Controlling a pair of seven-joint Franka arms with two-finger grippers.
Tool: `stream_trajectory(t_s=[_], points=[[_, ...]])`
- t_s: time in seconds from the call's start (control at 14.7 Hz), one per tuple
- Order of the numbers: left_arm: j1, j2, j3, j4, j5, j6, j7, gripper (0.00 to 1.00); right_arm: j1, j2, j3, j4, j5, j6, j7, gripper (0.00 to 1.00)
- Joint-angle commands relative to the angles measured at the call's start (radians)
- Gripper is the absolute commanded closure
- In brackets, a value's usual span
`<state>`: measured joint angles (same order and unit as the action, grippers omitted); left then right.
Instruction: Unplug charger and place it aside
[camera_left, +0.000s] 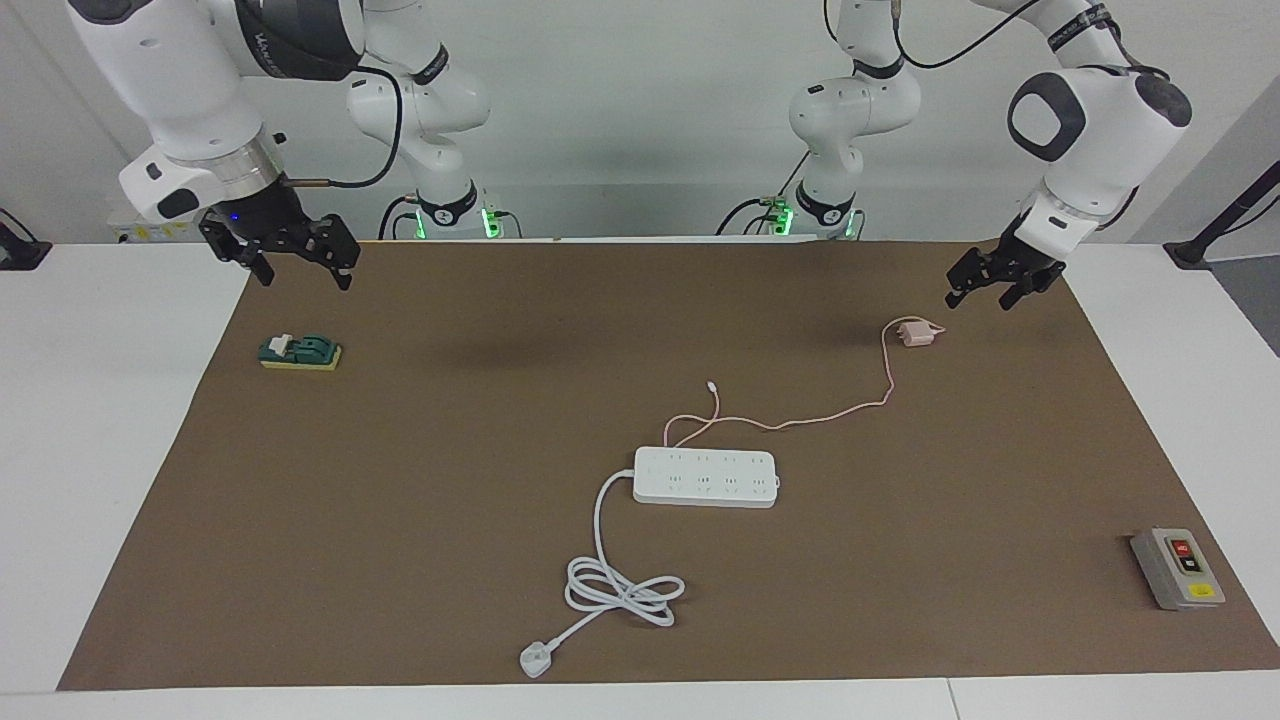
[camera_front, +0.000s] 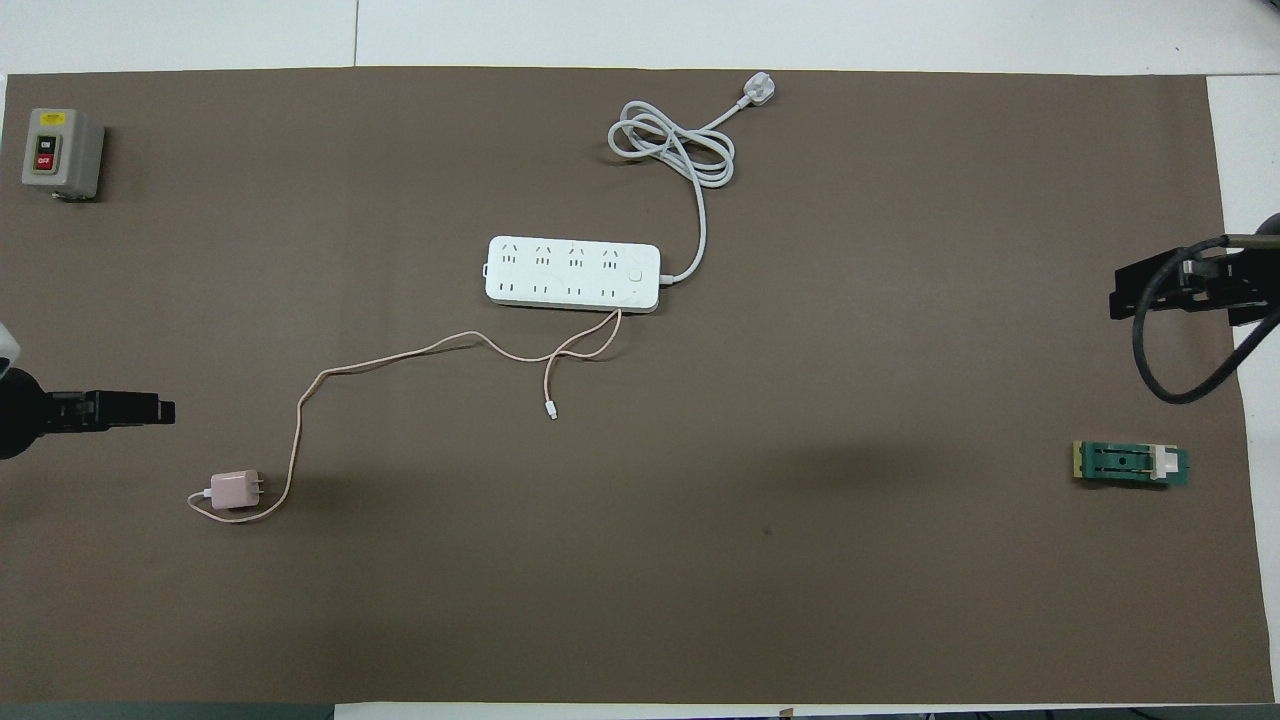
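**A:** Brown matting is covering the desk (camera_left: 150, 620) you are working over, and the power strip (camera_left: 705, 477) is lying mid-mat with every socket bare. Your charger (camera_left: 914, 333) is lying on the mat, nearer to the robots than the power strip and toward the left arm's end, well apart from it.

**B:** So which step are you calling?

**A:** I am judging the unplugging done and the setting aside as good as done. The left end effector (camera_left: 990, 285) is hanging over the mat just beside the charger, fingers spread and holding nothing. The right end effector (camera_left: 297, 262) is waiting over the mat at its own end, fingers also spread, empty.

**B:** And next?

**A:** You are probably only needing to lift the left arm clear.

**B:** Which way is it pointing?

**A:** It is lying on its side, prongs aiming toward the right arm's end, its axis running along the desk's length. Its thin cable (camera_left: 820, 418) is trailing toward the power strip, the free tip lying just beside it.
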<state>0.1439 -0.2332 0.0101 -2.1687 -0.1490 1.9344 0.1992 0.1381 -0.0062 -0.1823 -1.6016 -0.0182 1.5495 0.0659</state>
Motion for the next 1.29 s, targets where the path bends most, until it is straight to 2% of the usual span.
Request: stream_trajectory(t_s=[0.0,0.2,0.41,0.61,1.02,1.23], points=[[0.005,0.015,-0.002,0.108,0.019,-0.101,-0.066,0.00,0.000,0.015,-0.060,0.043,0.055,-0.048,-0.034,0.00],[-0.004,0.015,-0.012,0.184,0.089,-0.190,-0.151,0.00,0.000,0.015,-0.107,0.042,0.055,-0.060,-0.150,0.00],[-0.006,0.018,-0.041,0.260,0.103,-0.273,-0.223,0.00,0.002,0.020,-0.109,0.037,0.055,-0.054,-0.161,0.00],[-0.007,0.074,-0.051,0.380,0.115,-0.359,-0.231,0.00,0.002,0.026,-0.109,0.037,0.052,-0.043,-0.158,0.00],[-0.026,0.181,-0.064,0.529,0.117,-0.416,-0.234,0.00,0.002,0.046,-0.102,0.037,0.044,-0.008,-0.150,0.00],[-0.029,0.210,-0.067,0.558,0.120,-0.405,-0.234,0.00,0.017,0.045,-0.095,0.026,0.044,0.030,-0.106,0.00]])
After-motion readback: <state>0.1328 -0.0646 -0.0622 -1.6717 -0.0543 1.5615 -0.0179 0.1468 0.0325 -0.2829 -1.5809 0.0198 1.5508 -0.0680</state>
